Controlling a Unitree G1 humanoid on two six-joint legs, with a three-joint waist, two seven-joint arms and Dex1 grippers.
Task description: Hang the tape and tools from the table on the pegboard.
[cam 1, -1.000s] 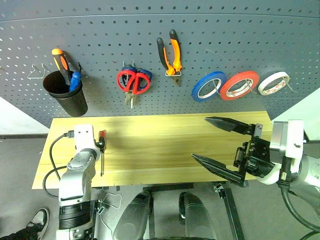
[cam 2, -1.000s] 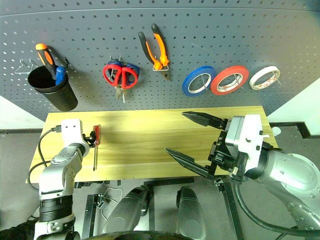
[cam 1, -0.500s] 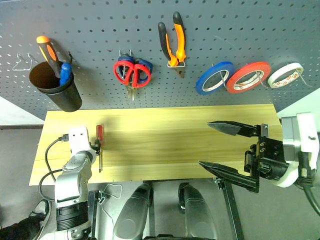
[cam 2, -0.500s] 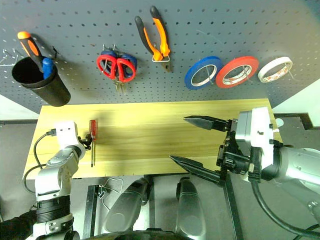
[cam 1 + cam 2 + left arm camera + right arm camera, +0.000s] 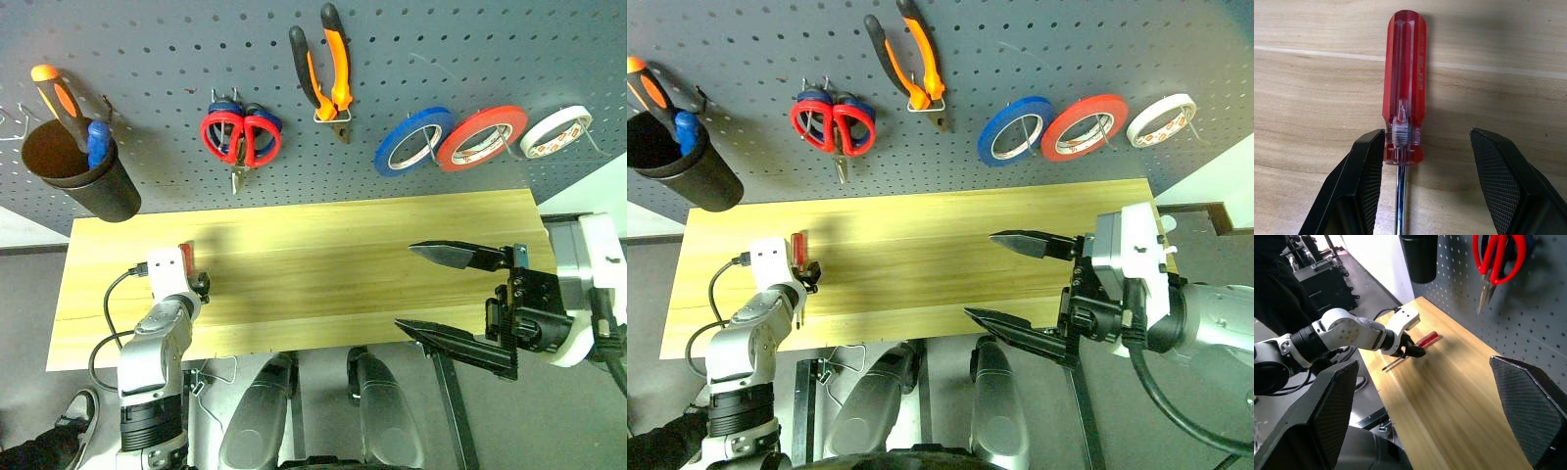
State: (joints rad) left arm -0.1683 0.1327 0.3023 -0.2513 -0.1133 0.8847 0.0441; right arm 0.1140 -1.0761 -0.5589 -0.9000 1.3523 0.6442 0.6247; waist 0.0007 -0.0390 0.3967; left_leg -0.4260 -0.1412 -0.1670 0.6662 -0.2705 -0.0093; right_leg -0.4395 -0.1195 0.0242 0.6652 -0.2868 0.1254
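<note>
Currently the screwdriver (image 5: 1403, 98) is straddled on the table (image 5: 323, 255) by the left gripper (image 5: 1422, 191), jaws apart, one finger touching it. Rightward, the right gripper (image 5: 449, 294) is held wide open, empty.

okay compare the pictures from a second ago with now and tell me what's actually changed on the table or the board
Very little. The whole head view has shifted, which is the camera moving, not the things. The left gripper is open around the red-handled screwdriver, which lies on the table where it lay before. The right gripper hangs open over the table's right end as before. Scissors, pliers and red tape hang on the pegboard unchanged.
</note>
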